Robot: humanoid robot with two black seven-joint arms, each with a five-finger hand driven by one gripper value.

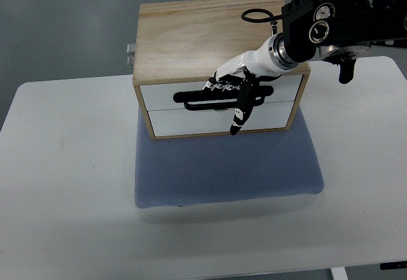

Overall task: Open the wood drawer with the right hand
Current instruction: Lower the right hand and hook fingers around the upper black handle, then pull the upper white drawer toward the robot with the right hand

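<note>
We see the right hand [232, 92] reaching in from the upper right of the frame to the front of the wood drawer box [216, 35], which stands in the upper middle of the frame on a blue mat [222, 172] laid on a white table [63, 184]. The fingers are curled over the black handle [197, 100] of the top drawer [172, 93], while one finger [240, 111] hangs straight down across the lower drawer [191, 121]. We judge the grip step to be in hand: both drawers look flush with the box front, so the pull has not begun. The next move calls for a firm hook on the handle and a straight draw toward the bottom of the frame, without dragging the box along the mat.

The box faces the bottom edge of the frame, tilted slightly. Its long axis, like the handle's, runs left to right. The left hand is out of view.
</note>
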